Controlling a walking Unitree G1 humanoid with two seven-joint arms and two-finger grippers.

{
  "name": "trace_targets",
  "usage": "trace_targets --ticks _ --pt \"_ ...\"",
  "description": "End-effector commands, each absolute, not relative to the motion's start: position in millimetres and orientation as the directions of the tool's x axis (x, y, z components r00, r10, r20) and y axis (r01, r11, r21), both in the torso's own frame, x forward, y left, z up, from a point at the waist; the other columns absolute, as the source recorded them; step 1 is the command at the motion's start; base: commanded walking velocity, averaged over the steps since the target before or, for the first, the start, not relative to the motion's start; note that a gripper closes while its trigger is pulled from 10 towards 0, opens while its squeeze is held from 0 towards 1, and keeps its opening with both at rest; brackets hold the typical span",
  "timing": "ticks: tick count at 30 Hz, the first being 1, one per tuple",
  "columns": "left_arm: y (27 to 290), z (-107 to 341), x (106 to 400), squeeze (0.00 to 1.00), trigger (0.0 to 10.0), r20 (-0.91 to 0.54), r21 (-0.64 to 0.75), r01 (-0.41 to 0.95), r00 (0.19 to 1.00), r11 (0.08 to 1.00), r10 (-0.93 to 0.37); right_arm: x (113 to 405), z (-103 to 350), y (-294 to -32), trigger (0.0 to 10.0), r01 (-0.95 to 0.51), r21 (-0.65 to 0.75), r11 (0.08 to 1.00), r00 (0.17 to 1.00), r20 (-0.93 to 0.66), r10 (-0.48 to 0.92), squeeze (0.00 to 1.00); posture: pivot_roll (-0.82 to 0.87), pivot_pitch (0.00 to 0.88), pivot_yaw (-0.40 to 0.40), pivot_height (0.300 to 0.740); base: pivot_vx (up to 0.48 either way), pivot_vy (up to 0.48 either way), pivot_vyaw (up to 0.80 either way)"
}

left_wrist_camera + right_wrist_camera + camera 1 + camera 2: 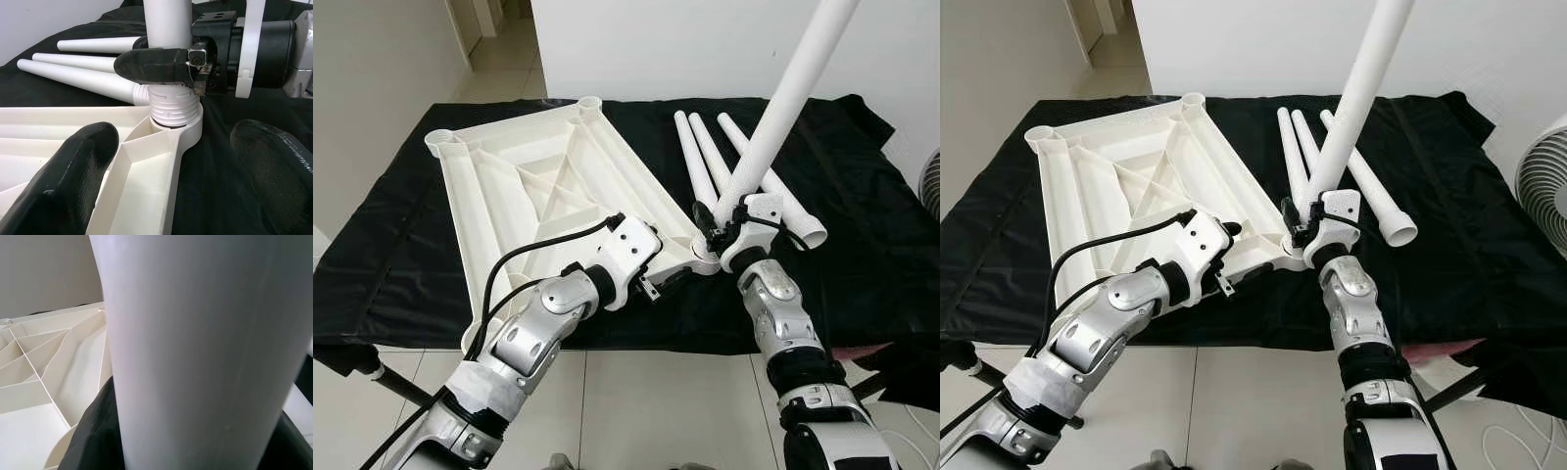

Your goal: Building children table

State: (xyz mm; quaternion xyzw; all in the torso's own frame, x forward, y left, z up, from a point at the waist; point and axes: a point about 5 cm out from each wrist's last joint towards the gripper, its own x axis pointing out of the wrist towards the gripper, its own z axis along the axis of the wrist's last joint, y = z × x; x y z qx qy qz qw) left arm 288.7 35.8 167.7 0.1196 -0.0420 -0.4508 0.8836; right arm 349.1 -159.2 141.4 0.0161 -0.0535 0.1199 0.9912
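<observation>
Tabletop point(524, 186): upturned, left-centre of frame on black cloth point(391, 255).
Leg point(773, 117): I hold it in the right gripper point(729, 220), clamped just above its thread.
Key relation: threaded end sits in near-right corner socket point(181, 127); long axis tilts up-right.
Left gripper point(656, 284): spread wide, straddling that corner rib.
Spare legs point(705, 157): three, upper centre.
Hidden: thread depth; I cannot tell.

Left gripper point(171, 176): fingers spread apart, arm reaching forward. Right gripper point(717, 223): fingers clamped together around a load, forearm angled forward.
</observation>
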Motion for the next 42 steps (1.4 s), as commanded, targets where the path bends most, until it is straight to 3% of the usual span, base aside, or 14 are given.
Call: trace_targets --ticks 1,5,14,22,42 --pt "32.9 169.1 284.0 0.00 10.0 -0.059 0.264 0.838 0.509 0.478 -0.859 334.8 97.0 -164.9 10.0 -0.202 0.027 0.979 0.977 -0.071 0.203 0.00 -0.12 0.063 0.075 0.740 0.000 0.000 0.00" --pt "32.9 169.7 284.0 0.00 10.0 -0.056 0.263 0.836 0.511 0.481 -0.858 325.8 99.2 -158.8 10.0 -0.249 -0.023 0.968 0.968 0.012 0.249 0.00 -0.11 0.062 0.072 0.740 0.000 0.000 0.00" --pt "34.5 170.9 284.9 0.00 10.0 -0.055 0.269 0.833 0.514 0.483 -0.856 311.8 99.1 -158.9 10.0 -0.276 0.019 0.961 0.956 0.104 0.272 0.00 -0.11 0.064 0.079 0.740 0.000 0.000 0.00" --pt "33.4 172.0 285.5 0.00 10.0 -0.055 0.273 0.835 0.509 0.477 -0.859 324.2 94.8 -162.4 10.0 -0.217 -0.061 0.974 0.976 -0.026 0.215 0.00 -0.12 0.062 0.087 0.740 0.000 0.000 0.00" --pt "33.5 173.5 285.6 0.00 10.0 -0.045 0.277 0.827 0.520 0.490 -0.853 343.3 103.4 -151.1 10.0 -0.331 -0.149 0.932 0.938 -0.162 0.308 0.00 -0.11 0.060 0.071 0.740 0.000 0.000 0.00"
